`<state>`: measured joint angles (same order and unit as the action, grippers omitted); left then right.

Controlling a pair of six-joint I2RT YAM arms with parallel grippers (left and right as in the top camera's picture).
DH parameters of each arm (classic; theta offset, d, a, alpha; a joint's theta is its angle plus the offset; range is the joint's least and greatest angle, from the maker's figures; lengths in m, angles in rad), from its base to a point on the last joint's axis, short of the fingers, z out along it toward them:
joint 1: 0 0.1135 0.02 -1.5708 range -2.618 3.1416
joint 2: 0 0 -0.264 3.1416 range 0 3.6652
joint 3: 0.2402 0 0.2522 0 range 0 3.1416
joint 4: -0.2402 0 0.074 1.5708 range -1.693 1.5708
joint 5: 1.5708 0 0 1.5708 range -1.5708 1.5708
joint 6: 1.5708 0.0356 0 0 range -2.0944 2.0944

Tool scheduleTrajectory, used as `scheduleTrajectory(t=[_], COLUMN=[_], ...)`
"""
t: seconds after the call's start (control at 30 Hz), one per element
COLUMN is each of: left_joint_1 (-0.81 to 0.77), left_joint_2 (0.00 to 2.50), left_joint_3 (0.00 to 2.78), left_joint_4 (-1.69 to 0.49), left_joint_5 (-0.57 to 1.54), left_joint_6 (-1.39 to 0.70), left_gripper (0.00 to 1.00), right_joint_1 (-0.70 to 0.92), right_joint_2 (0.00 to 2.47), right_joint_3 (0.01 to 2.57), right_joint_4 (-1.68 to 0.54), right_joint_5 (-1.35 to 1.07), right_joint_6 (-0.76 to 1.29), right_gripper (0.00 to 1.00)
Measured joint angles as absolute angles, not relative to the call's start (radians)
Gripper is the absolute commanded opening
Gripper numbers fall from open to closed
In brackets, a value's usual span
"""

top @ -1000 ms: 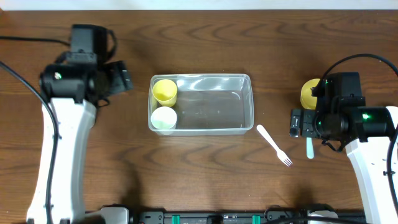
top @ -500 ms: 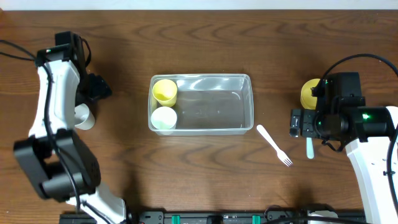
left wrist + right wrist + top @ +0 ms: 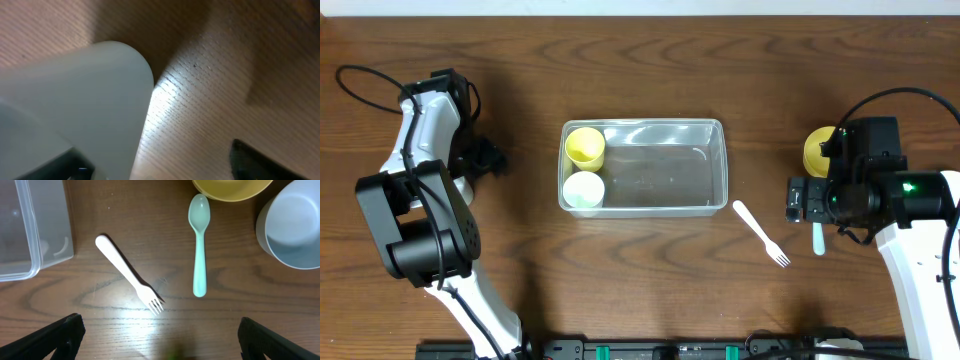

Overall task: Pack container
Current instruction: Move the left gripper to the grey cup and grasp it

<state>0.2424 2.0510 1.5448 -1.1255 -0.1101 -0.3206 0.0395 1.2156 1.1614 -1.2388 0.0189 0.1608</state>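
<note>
Brown wooden table (image 3: 650, 290) beneath a twin-arm rig: the container (image 3: 665, 175) sits at its centre, long side running left to right, with a yellow cup (image 3: 585, 147) and a pale cup (image 3: 583, 190) standing side by side inside its left end. On the right, the right gripper (image 3: 160, 327) hangs over the wood with its fingers spread wide and nothing between them. Below it a white fork (image 3: 131, 275) and a mint spoon (image 3: 199, 245) lie apart, the spoon's head just beside a yellow bowl (image 3: 232, 187), with a white bowl (image 3: 295, 225) next to that. Far left, the left gripper (image 3: 160, 157), likewise spread, is low beside a blurred white cup (image 3: 75, 110); whether it touches the cup cannot be told
</note>
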Motion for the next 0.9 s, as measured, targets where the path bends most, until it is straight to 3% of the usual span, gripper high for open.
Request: scheduleTrajectory(t=[0.07,0.27,0.37,0.43,0.67,0.9], left_joint_1=[0.243,0.247,0.247,0.247,0.247,0.237], left_joint_2=[2.051,2.051,2.051,2.051,2.051,2.016], left_joint_3=[1.545,1.545,1.545,1.545,1.545,1.545], left_joint_4=[-1.126,-1.136,-1.137,-1.137,-1.140,-1.153], left_joint_5=[-0.110,-0.111,-0.111,-0.110,-0.111,-0.111], left_joint_6=[-0.325,-0.322,-0.319,-0.321,-0.319,-0.318], left_gripper=[0.56,0.39,0.19,0.14,0.06,0.06], right_joint_1=[0.039,0.039,0.039,0.039,0.039,0.039], right_joint_2=[1.215,1.215,1.216,1.216,1.216,1.216], right_joint_3=[1.161,1.161,1.161,1.161,1.161,1.161], right_joint_4=[-1.238,-1.238,-1.238,-1.238,-1.237,-1.198], right_joint_5=[0.019,0.019,0.019,0.019,0.019,0.019], right_joint_6=[0.161,0.161,0.161,0.161,0.161,0.173], right_gripper=[0.99,0.99,0.99,0.99,0.99,0.99])
